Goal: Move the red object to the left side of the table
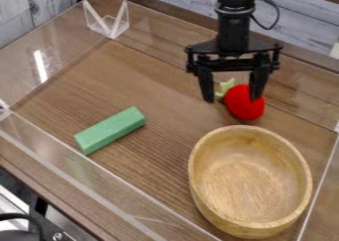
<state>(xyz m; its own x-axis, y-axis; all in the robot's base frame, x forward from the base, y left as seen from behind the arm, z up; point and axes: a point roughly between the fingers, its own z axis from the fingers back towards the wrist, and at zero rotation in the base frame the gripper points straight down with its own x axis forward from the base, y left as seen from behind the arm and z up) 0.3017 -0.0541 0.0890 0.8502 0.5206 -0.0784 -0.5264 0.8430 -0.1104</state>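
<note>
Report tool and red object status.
Tool open, at the red object. Object on the table, not gripped. Bowl close by, green block off to the side.

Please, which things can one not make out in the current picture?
- Camera view: the upper right part of the red toy is covered by the open gripper's right finger.
- Camera view: the black cable-like item at the lower left is cut off by the picture's edge.
- Camera view: whether the fingertips touch the toy cannot be told; the picture is small and from one side only.
</note>
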